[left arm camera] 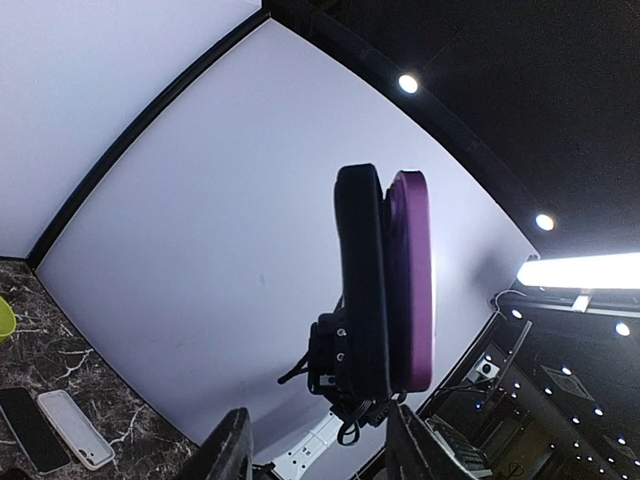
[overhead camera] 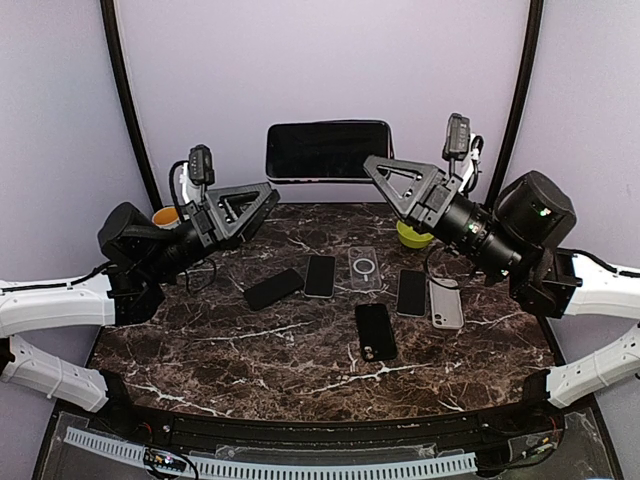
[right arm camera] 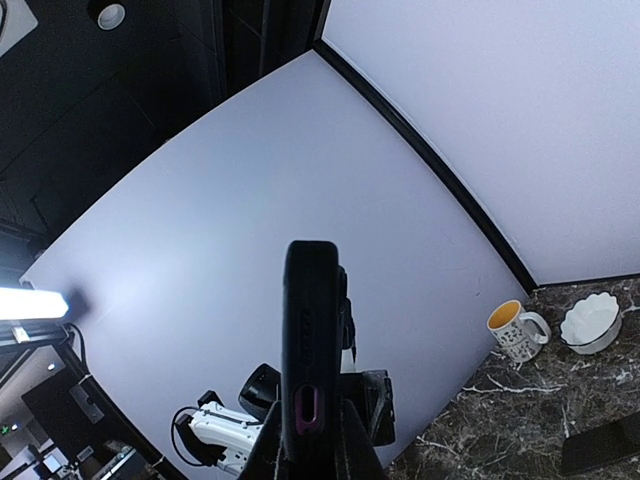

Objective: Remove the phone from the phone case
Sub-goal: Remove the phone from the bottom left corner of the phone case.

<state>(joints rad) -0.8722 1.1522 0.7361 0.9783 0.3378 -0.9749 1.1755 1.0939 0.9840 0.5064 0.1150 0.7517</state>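
Evidently unfinished: the phone (overhead camera: 328, 150) hangs in mid-air above the far edge of the table (overhead camera: 200, 350), pinched by the right gripper (right arm camera: 312, 445), with the case (right arm camera: 310, 320) apparently on. The left gripper (left arm camera: 318, 442) stands spread and empty, just short of it. Separation remains.

Top external: high off the near side of the marble table (overhead camera: 300, 350), angled down across it to the far edge. Wrist cams: high over the table's left and right ends, tilted up, facing each other. All three share the raised phone (overhead camera: 328, 150) above the far edge.
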